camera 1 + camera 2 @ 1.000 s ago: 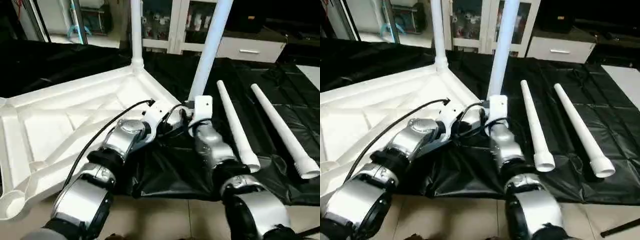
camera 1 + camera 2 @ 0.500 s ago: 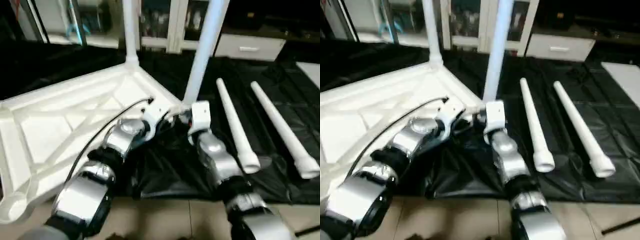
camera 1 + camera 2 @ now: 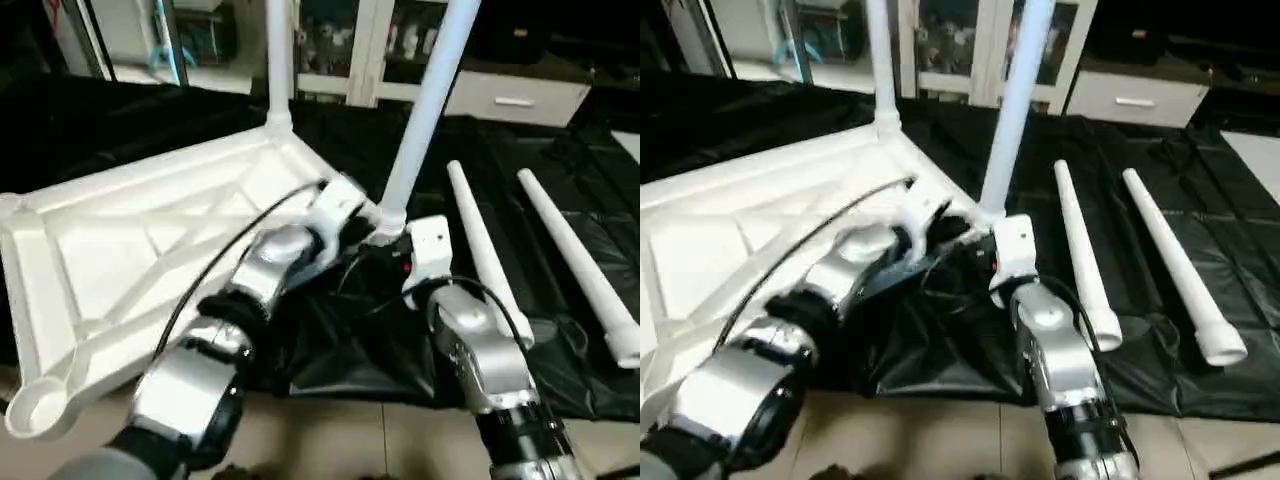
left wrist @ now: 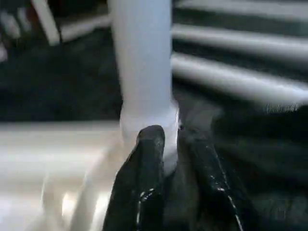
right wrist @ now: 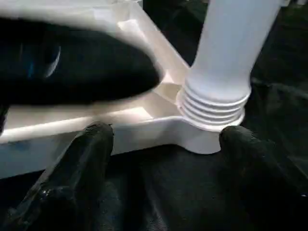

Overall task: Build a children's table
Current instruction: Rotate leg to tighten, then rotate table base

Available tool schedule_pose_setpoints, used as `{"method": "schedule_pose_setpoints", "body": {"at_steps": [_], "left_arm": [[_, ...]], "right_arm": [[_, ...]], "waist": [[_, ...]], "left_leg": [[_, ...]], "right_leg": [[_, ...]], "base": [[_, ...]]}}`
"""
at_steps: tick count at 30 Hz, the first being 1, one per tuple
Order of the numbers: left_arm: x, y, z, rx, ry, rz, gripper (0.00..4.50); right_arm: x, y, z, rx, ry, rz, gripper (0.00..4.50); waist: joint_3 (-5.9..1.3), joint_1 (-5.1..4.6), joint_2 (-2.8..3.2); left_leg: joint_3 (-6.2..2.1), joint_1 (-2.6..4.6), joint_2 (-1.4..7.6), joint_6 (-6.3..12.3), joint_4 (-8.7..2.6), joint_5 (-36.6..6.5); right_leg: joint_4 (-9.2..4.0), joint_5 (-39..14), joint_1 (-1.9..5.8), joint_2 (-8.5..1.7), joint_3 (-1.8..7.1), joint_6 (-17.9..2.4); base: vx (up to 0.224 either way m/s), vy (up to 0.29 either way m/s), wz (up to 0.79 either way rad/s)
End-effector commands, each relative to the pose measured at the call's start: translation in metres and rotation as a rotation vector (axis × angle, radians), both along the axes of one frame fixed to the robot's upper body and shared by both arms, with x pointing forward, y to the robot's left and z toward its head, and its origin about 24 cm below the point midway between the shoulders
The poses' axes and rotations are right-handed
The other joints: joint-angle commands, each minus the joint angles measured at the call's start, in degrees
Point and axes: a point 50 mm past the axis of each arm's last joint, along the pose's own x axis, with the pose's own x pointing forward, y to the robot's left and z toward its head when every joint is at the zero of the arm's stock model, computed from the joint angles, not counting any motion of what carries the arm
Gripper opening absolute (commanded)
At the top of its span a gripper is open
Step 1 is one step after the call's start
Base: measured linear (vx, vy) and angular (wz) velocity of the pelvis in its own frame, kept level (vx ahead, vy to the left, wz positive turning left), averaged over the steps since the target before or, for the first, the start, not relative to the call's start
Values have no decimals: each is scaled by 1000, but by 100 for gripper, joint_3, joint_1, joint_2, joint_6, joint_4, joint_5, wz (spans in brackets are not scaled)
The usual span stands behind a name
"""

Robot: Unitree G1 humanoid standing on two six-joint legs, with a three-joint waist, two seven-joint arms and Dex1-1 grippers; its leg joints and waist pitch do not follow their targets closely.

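Observation:
The white tabletop (image 3: 150, 240) lies upside down, ribs showing. One leg (image 3: 277, 60) stands in its far corner socket. Another leg (image 3: 425, 95) stands in the nearer right corner, its threaded base (image 5: 215, 107) seated in the socket. Two loose legs (image 3: 478, 250) (image 3: 580, 270) lie on the black sheet to the right. My left gripper (image 4: 169, 137) sits right against that nearer leg's collar, its fingers (image 4: 149, 159) parted by a slim gap and holding nothing. My right gripper (image 5: 166, 139) is open wide just short of the same base, one finger (image 5: 91, 144) on each side.
A black sheet (image 3: 560, 150) covers the table under the parts, with its crumpled front edge (image 3: 350, 360) hanging above tan tiles. White cabinets (image 3: 510, 95) stand at the back. The left arm's black cable (image 3: 215, 265) arcs over the tabletop.
The right gripper has opened wider and drawn back a little from the leg's base. The left gripper has moved up to the leg's collar and its fingers have parted slightly. The camera has shifted.

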Motion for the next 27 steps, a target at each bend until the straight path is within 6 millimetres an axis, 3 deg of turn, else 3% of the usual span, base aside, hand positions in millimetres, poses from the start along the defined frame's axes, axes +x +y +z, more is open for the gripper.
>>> {"method": "schedule_pose_setpoints", "body": {"at_steps": [1,3,4,5,6,7,8,9,11,12,14,16,17,18,19,20,22,23,24,25,26,27], "left_arm": [[5,6,9,-16,-47,43,110],[7,14,13,-18,-69,69,122],[7,26,17,-29,-71,89,122],[6,36,19,-27,-80,96,122],[5,43,21,-24,-87,101,122],[3,55,23,-9,-89,120,122],[-1,83,29,25,-90,186,122],[-3,93,31,36,-90,213,122],[-7,111,35,51,-86,267,122],[-9,119,36,63,-83,287,122],[-21,160,41,135,-65,402,122],[-30,181,42,184,-46,463,122],[-37,196,43,226,-30,507,122],[-45,208,44,267,-11,551,122],[-53,220,45,302,14,594,122],[-59,229,46,330,35,630,122],[-64,235,47,357,50,658,122],[-70,249,46,419,69,729,122],[-72,254,45,442,78,755,122],[-73,255,44,449,81,763,122],[-73,256,40,453,97,766,122],[-73,257,37,454,107,767,122]], "right_arm": [[-2,-3,3,3,4,5,387],[-3,-2,4,4,4,27,387],[-4,0,5,1,0,51,387],[-4,2,6,-1,-5,70,387],[-5,4,7,-4,-8,82,387],[-5,5,8,-9,-16,100,387],[-6,8,12,-13,-26,132,387],[-6,9,13,-12,-29,142,387],[-7,10,16,-7,-36,163,387],[-7,11,17,-3,-38,173,387],[-10,12,23,11,-47,228,387],[-13,12,24,5,-50,257,387],[-15,13,25,3,-48,275,387],[-16,13,26,-7,-48,297,387],[-17,13,26,-20,-46,322,387],[-19,13,27,-31,-42,346,387],[-21,13,27,-43,-40,369,387],[-24,13,27,-63,-29,413,387],[-26,13,27,-68,-23,431,387],[-27,13,27,-69,-21,436,387],[-27,13,27,-70,-18,448,387],[-28,13,27,-71,-16,455,387]], "waist": [[-437,-11,-55],[-438,-41,-49],[-435,-61,-223],[-430,-27,-138],[-426,-57,-117],[-428,-83,-74],[-417,-104,-3],[-426,-132,-29],[-408,-175,35],[-405,-173,25],[-392,-136,74],[-384,-145,74],[-373,-141,124],[-356,-154,112],[-366,-158,144],[-346,-165,132],[-351,-151,119],[-350,-135,130],[-344,-137,29],[-341,-112,80],[-350,-107,20],[-344,-100,38]], "left_leg": [[-8,25,87,246,-424,-920],[3,36,79,290,-413,-845],[25,24,74,338,-401,-826],[-7,9,118,366,-420,-698],[-3,12,117,361,-426,-674],[-11,61,151,274,-430,-738],[-8,72,134,212,-439,-807],[-20,69,164,165,-450,-850],[0,90,135,73,-452,-927],[12,102,123,50,-447,-954],[-1,118,139,-76,-469,-1140],[-9,115,139,-123,-483,-1194],[-11,140,136,-218,-492,-1345],[-12,127,131,-226,-502,-1415],[-24,136,137,-280,-508,-1474],[-8,151,118,-278,-505,-1595],[-17,150,118,-286,-503,-1621],[-27,152,117,-290,-505,-1667],[-26,131,115,-253,-509,-1652],[-33,127,109,-236,-509,-1633],[-43,113,108,-209,-507,-1574],[-41,120,108,-212,-513,-1582]], "right_leg": [[-325,-950,371,-269,219,-1019],[-331,-890,358,-262,219,-1027],[-347,-939,359,-253,213,-1005],[-288,-1010,377,-319,219,-1043],[-300,-991,353,-295,219,-1041],[-274,-888,332,-286,218,-1115],[-271,-848,318,-253,215,-1141],[-250,-760,337,-268,217,-1171],[-253,-615,309,-210,223,-1198],[-265,-654,300,-200,225,-1185],[-252,-762,299,-206,232,-1160],[-252,-797,301,-193,229,-1106],[-260,-935,279,-192,233,-1053],[-276,-1011,279,-182,236,-1019],[-260,-1064,285,-185,236,-1007],[-307,-1230,246,-167,240,-967],[-307,-1274,248,-176,245,-967],[-305,-1307,242,-166,241,-944],[-318,-1345,258,-167,239,-914],[-313,-1418,252,-182,250,-870],[-313,-1489,264,-200,248,-849],[-332,-1534,249,-202,251,-846]], "base": [[0,0,0],[0,0,0],[0,0,0],[0,0,0],[0,0,0],[0,0,0],[0,0,0],[0,0,0],[0,0,0],[0,0,0],[0,0,0],[0,0,0],[0,0,0],[0,0,0],[0,0,0],[0,0,0],[0,0,0],[0,0,0],[0,0,0],[0,0,0],[0,0,0],[0,0,0]]}}
